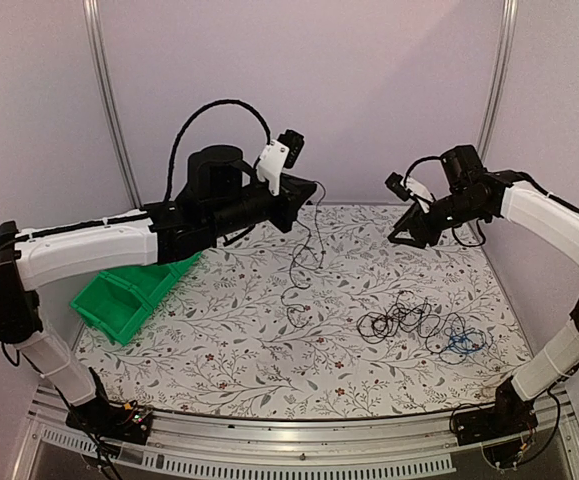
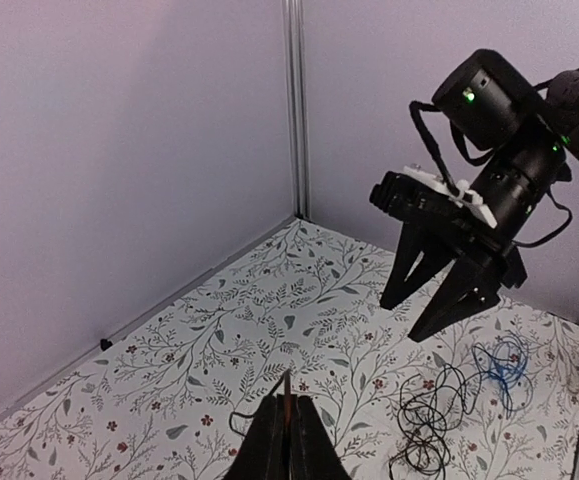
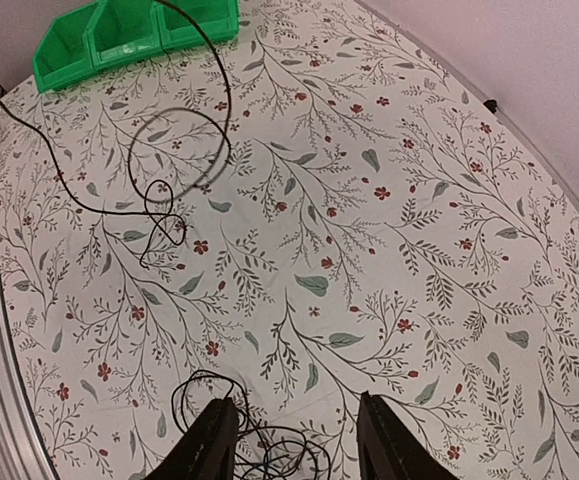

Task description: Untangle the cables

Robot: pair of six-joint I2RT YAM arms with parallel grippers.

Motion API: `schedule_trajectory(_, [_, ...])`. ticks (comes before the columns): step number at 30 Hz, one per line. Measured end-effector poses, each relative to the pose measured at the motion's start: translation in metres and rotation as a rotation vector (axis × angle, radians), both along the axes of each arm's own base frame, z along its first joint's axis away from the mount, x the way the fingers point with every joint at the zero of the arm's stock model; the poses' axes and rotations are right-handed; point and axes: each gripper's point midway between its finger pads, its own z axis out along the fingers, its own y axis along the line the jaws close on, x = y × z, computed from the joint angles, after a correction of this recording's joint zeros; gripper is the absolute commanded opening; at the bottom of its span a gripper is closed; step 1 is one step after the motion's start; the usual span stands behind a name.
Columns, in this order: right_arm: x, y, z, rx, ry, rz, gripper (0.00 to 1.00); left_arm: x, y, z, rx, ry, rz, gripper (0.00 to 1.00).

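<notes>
My left gripper [image 1: 312, 190] is raised over the far middle of the table and shut on a thin dark cable [image 1: 304, 250] that hangs down to the cloth. In the left wrist view its fingers [image 2: 288, 402] are pinched on that cable [image 2: 287, 385]. A tangle of thin black cables [image 1: 414, 322] with a bright blue cable [image 1: 461, 345] lies at the right front. My right gripper [image 1: 407, 240] is open and empty, raised above and behind the tangle. In the right wrist view [image 3: 297, 445] the tangle [image 3: 269, 450] lies between its fingers, far below.
A green bin [image 1: 129, 295] sits at the left under my left arm and also shows in the right wrist view [image 3: 129, 30]. White walls with metal posts close off the back and sides. A metal rail [image 1: 299, 435] runs along the front edge.
</notes>
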Motion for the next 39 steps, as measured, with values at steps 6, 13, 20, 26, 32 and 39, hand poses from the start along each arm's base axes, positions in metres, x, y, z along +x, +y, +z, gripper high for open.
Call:
schedule_trajectory(6, [-0.012,0.043,0.014,0.043,-0.002,0.119,0.46,-0.005,-0.006,-0.029,0.010,0.073,-0.037,0.00])
schedule_trajectory(13, [-0.007,0.057,-0.021,0.037,0.114,0.114,0.45,-0.002,-0.002,-0.032,0.024,0.075,-0.015,0.00])
schedule_trajectory(20, [-0.025,0.043,-0.077,-0.034,0.216,0.089,0.45,0.010,0.038,-0.007,0.041,0.036,0.112,0.00])
schedule_trajectory(26, [-0.039,0.028,-0.117,-0.106,0.268,0.072,0.44,0.042,0.108,0.049,-0.042,-0.003,0.292,0.00])
schedule_trajectory(32, [-0.043,0.022,-0.140,-0.136,0.279,0.068,0.42,0.067,0.167,0.082,-0.089,-0.033,0.446,0.00])
schedule_trajectory(39, [-0.064,0.012,-0.179,-0.167,0.391,0.037,0.42,0.089,0.216,0.089,-0.091,-0.026,0.591,0.00])
